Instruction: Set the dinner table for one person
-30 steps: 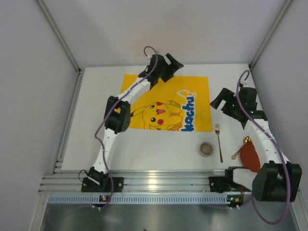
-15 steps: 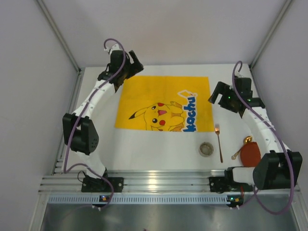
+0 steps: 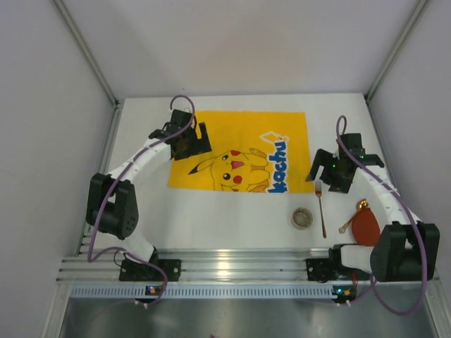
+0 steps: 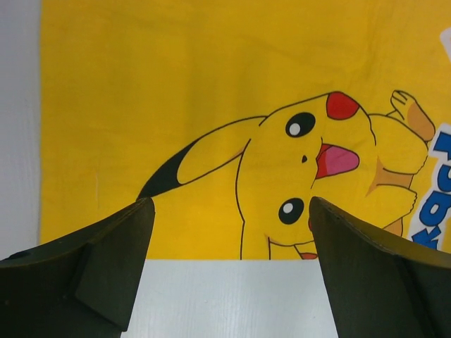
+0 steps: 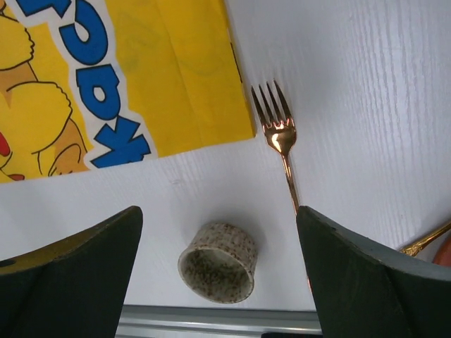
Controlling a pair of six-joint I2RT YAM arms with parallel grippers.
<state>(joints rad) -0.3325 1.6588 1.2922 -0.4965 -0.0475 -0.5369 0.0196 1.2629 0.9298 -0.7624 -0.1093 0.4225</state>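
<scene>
Both are spread and empty: my left end effector (image 4: 229, 211) over the Pikachu mat (image 4: 176, 84), my right end effector (image 5: 218, 211) by the fork (image 5: 282, 134) on the white table (image 5: 366, 84) — I'd straddle that thin handle low, squarely, before closing.

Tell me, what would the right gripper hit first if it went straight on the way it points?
Probably the white tabletop by the mat's corner and the fork; depth is hard to judge.
</scene>
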